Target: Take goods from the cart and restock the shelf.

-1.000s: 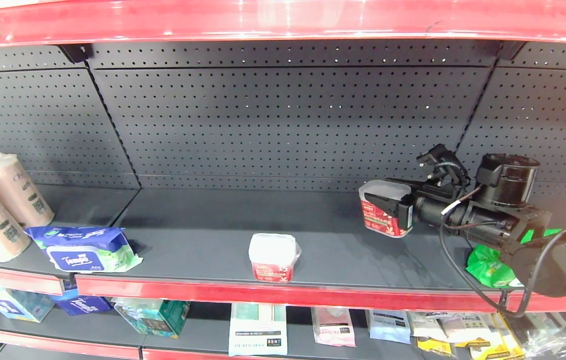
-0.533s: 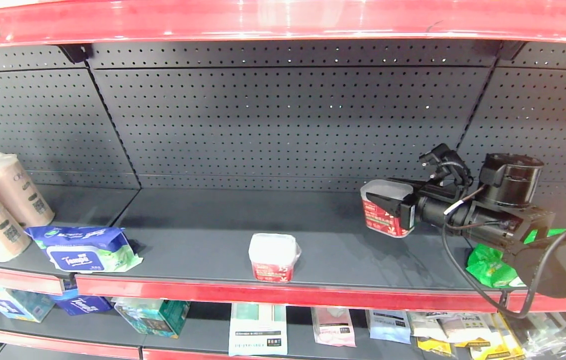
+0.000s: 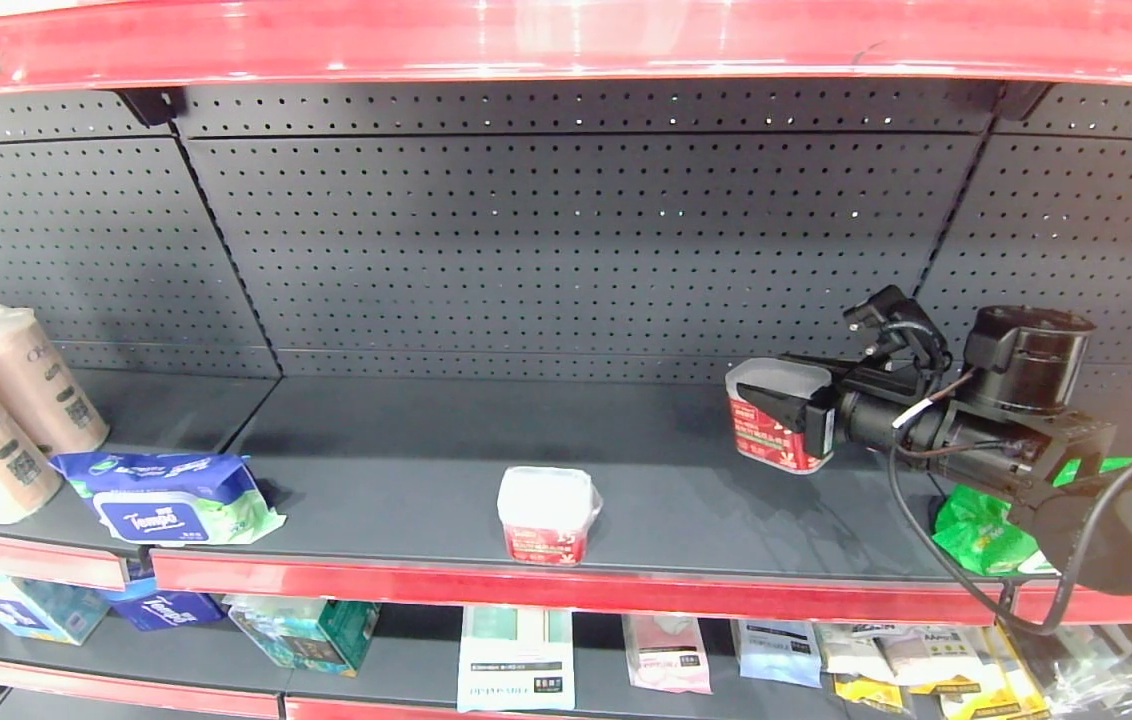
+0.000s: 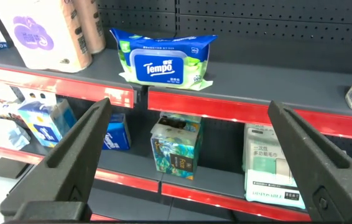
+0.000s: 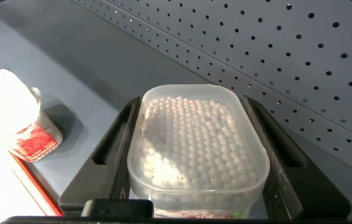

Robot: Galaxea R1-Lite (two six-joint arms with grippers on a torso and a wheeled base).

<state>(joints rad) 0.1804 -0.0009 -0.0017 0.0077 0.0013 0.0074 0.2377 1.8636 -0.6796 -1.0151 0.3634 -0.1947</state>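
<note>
on the right part of the dark shelf (image 3: 406,470), the right gripper (image 3: 778,415) is clamped on a bead-filled tub (image 3: 771,447) with a red label and a clear lid, one finger on each long side. the wrist camera shows the same hold on the tub (image 5: 194,155). the tub sits upright, well back from the red front lip. whether its base touches the deck or hangs just above it cannot be told.

if the jaws let go while the base is off the deck, the tub would likely drop and rock or tip. if they part unevenly, or the arm backs out at an angle, a finger could drag it askew. the forearm and its cable pass close over the green packet (image 3: 976,530) at the shelf's front edge, so a careless retreat could sweep that off. the second tub (image 3: 546,515), near the front lip, stands well apart and looks safe.

the left gripper (image 4: 188,109) is spread wide and holds nothing, facing the lower shelves.

since the earlier frames, the right arm and its tub have drifted slightly toward the robot's right. nothing else has shifted.
</note>
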